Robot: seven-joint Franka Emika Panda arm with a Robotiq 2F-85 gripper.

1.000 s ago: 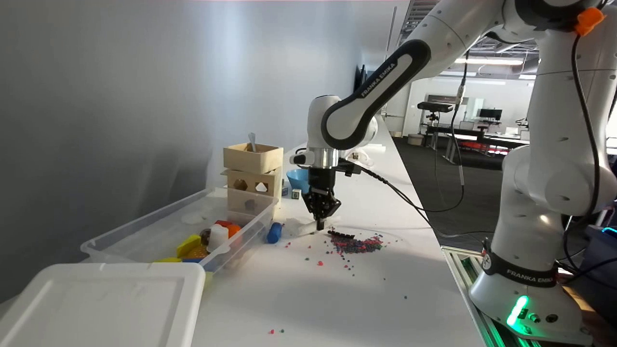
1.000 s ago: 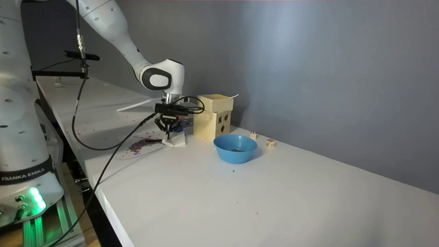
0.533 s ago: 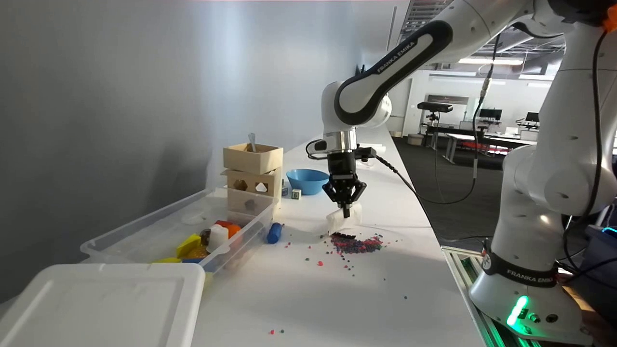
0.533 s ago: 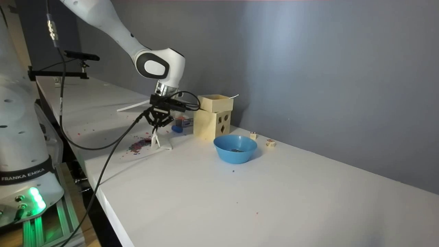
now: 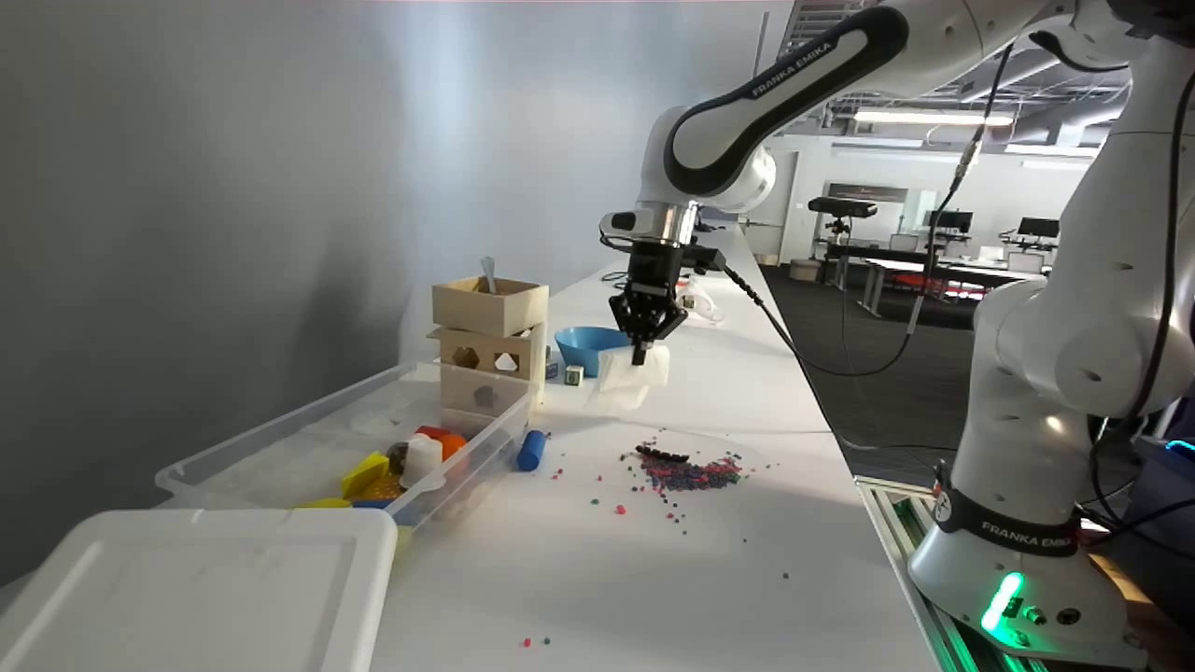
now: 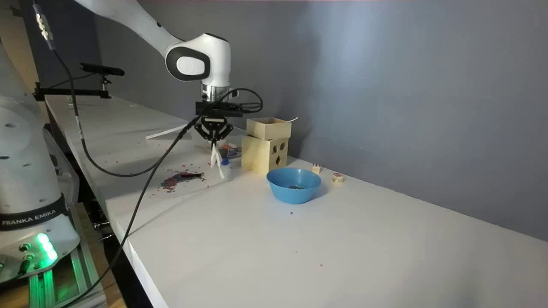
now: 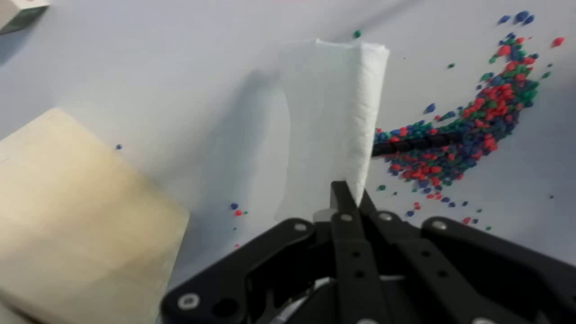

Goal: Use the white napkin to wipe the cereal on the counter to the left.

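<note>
The white napkin (image 5: pixel 635 381) hangs down from my gripper (image 5: pixel 639 357), which is shut on its upper part. In the wrist view the napkin (image 7: pixel 321 112) appears folded over, one edge running in between the fingertips (image 7: pixel 340 188). Seen from an exterior view, the napkin (image 6: pixel 216 160) dangles narrow and edge-on; whether its lower end touches the counter (image 6: pixel 342 244) I cannot tell. Red, green and dark blue cereal (image 7: pixel 490 112) lies in a curved heap beside it, not under the gripper, with stray bits around. A black ridged strip (image 7: pixel 416 144) rests on the heap.
A blue bowl (image 6: pixel 293 188) and a stacked wooden box (image 6: pixel 265 154) stand close to the napkin. A clear bin (image 5: pixel 308 439) with toys, a white lid (image 5: pixel 205 588) and a blue cylinder (image 5: pixel 531 451) are along the wall side. My cable (image 6: pixel 141 188) loops over the counter.
The gripper has lifted the napkin from beside the cereal. It swung over and then back toward the bowl and wooden box, rising. The cereal heap looks the same.
</note>
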